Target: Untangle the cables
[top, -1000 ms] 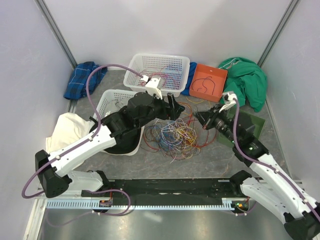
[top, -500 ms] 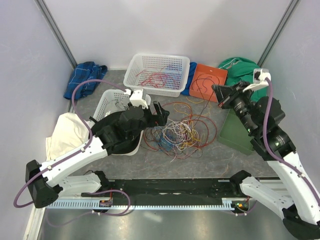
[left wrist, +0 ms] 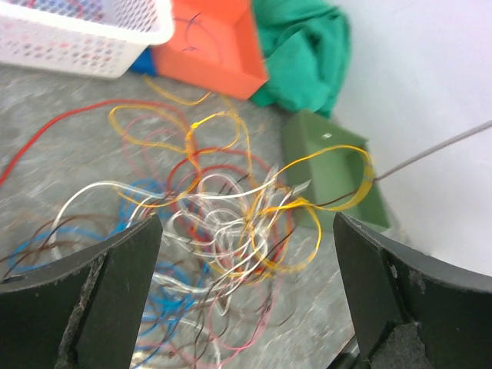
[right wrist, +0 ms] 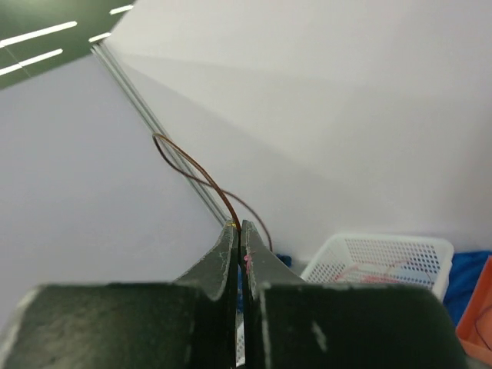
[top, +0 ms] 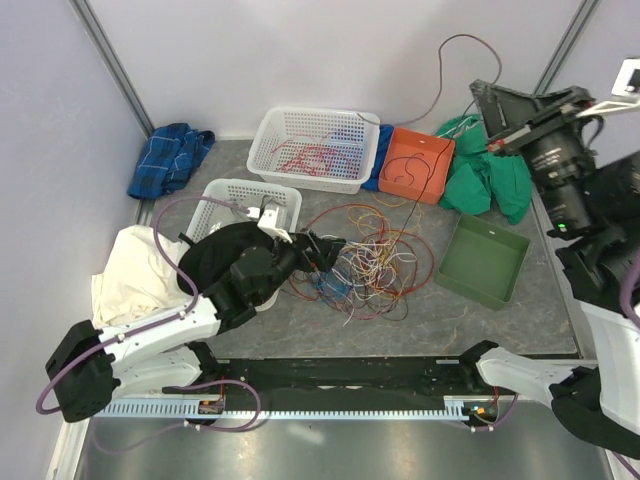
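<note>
Right wrist view: my right claw (right wrist: 237, 227) is up by the wall, pinched together on one brown cable (right wrist: 192, 173) (a thin strand looping above the tips). My left claw (left wrist: 247, 223) hangs low, fingers wide apart, over the cable tangle (top: 365, 265), which lies mid-counter (top: 480, 320) beside the green tray (top: 483, 262).

1. Our left arm reaches forward and low from its base at the near left, elbow bent.
2. Our left gripper (top: 326, 250) points toward the right, its fingers (left wrist: 115, 292) spread wide apart.
3. Our right arm stands tall at the far right, wrist high.
4. Our right gripper (top: 490, 95) points left, fingers (right wrist: 224, 254) pressed together on a thin brown cable (right wrist: 209, 183).
</note>
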Action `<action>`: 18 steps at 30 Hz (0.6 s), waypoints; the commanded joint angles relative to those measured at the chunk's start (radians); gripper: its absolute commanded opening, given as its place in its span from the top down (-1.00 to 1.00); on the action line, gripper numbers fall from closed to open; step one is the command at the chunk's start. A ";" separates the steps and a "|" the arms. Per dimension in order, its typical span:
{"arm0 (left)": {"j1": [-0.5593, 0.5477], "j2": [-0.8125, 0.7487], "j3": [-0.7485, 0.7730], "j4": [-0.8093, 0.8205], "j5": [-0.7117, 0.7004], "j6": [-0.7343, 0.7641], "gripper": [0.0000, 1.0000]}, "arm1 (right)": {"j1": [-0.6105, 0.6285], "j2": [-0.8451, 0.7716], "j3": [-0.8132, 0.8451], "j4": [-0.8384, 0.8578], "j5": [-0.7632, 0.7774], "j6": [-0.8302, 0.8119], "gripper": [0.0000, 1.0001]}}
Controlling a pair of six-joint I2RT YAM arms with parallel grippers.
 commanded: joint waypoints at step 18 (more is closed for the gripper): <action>-0.067 0.344 -0.048 1.220 0.474 0.497 -0.99 | 0.002 0.000 -0.034 -0.005 -0.133 0.131 1.00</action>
